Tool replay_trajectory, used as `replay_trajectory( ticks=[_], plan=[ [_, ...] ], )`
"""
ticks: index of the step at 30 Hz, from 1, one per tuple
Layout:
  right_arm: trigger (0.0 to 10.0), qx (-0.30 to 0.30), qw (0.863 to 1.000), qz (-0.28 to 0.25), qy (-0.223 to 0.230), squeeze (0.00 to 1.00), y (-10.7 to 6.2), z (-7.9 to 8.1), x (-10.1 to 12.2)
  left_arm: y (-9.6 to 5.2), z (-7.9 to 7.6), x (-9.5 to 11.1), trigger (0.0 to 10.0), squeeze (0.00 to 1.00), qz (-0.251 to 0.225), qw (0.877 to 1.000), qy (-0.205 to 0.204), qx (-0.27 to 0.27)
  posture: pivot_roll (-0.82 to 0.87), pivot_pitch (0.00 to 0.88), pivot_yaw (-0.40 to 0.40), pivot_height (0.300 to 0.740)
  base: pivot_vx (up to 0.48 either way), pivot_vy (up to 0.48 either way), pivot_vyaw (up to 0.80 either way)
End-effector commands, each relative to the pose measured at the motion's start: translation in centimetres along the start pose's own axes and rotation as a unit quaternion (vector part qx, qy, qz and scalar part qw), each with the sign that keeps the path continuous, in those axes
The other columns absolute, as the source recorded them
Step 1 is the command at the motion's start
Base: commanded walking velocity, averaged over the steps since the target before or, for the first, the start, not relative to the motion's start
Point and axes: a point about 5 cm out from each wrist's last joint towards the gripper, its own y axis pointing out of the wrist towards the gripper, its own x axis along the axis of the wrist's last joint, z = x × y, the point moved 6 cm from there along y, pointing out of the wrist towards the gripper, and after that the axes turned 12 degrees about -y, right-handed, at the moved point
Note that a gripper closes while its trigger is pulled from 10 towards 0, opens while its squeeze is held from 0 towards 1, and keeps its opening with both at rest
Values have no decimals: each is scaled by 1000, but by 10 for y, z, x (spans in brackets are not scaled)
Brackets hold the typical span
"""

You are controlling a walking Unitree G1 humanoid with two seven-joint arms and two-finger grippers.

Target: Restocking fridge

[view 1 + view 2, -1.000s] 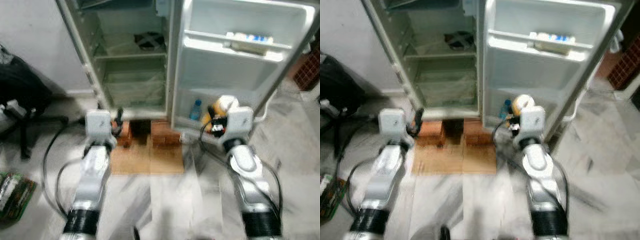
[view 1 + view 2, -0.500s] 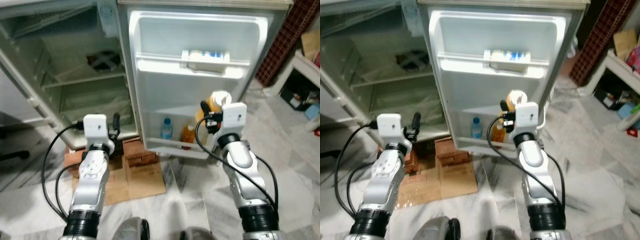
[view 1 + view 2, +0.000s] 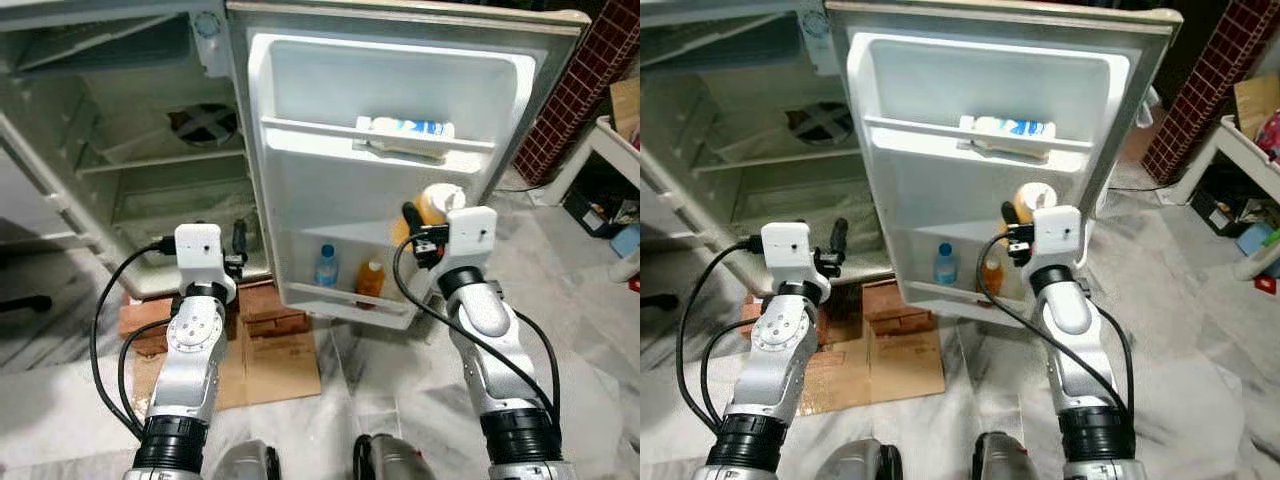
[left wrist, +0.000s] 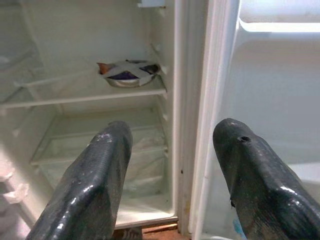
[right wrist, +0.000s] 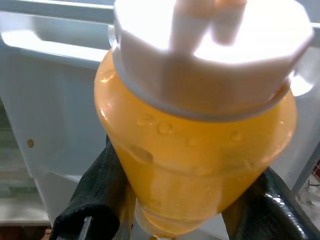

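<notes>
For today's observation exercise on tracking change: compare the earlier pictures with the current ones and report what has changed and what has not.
Mostly the camera swung: the fridge door now faces the robot squarely. The right gripper still holds the orange bottle, now level with the door's middle. The left gripper stays open. The carton, small water bottle and small orange bottle sit unchanged.

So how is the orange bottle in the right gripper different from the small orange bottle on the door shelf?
The held bottle is wider with a big white cap; the shelf bottle is slimmer. The right gripper holds the first up in the air, while the second stands in the door's bottom shelf. Both contain orange liquid.
</notes>
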Motion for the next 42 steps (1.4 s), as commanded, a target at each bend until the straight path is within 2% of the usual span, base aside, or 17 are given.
replay_trajectory(
  ticks=[1,18,25,42],
  plan=[
    [10000,7,1000,0,5,0,-1,3,-2,0,2,-3,10000,0,8,1000,7,6,-13,82,27,735,0,0,0],
    [10000,32,999,7,12,0,-3,10,-9,0,5,-3,10000,0,7,1000,11,21,-12,91,28,645,0,0,0],
    [10000,49,999,6,19,0,-4,16,-9,0,5,-3,10000,0,6,1000,11,22,-13,94,27,595,0,0,0],
    [10000,49,999,-16,15,0,-1,17,-1,0,3,1,10000,0,-3,1000,0,12,-11,99,28,590,30,0,0]
  ],
)
